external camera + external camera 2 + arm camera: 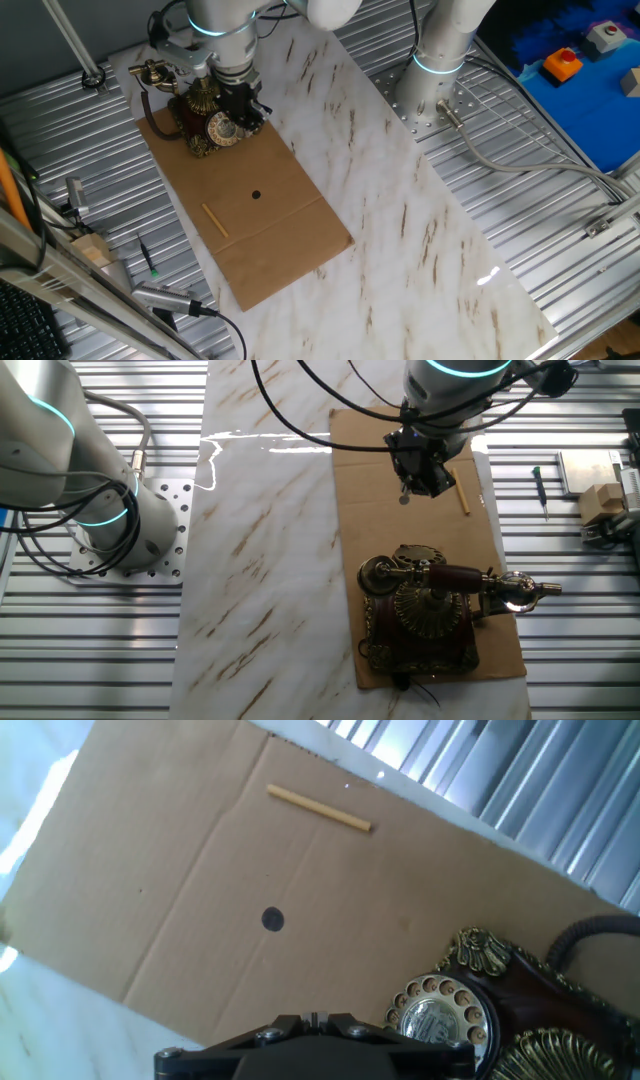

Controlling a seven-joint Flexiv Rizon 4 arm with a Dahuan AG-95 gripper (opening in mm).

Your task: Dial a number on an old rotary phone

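Black metal claw [243, 112], ornate brown-and-brass rotary phone [490, 1020], flat cardboard sheet [200, 880]

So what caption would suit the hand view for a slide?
End effector above brown cardboard, the old rotary phone's dial beside it, a thin wooden stick beyond.

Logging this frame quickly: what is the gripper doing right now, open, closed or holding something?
Gripper: closed, holding nothing. It hangs over the cardboard beside the old rotary phone near the dial.

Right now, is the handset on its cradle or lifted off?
On the cradle: the handset lies across the top of the old rotary phone.
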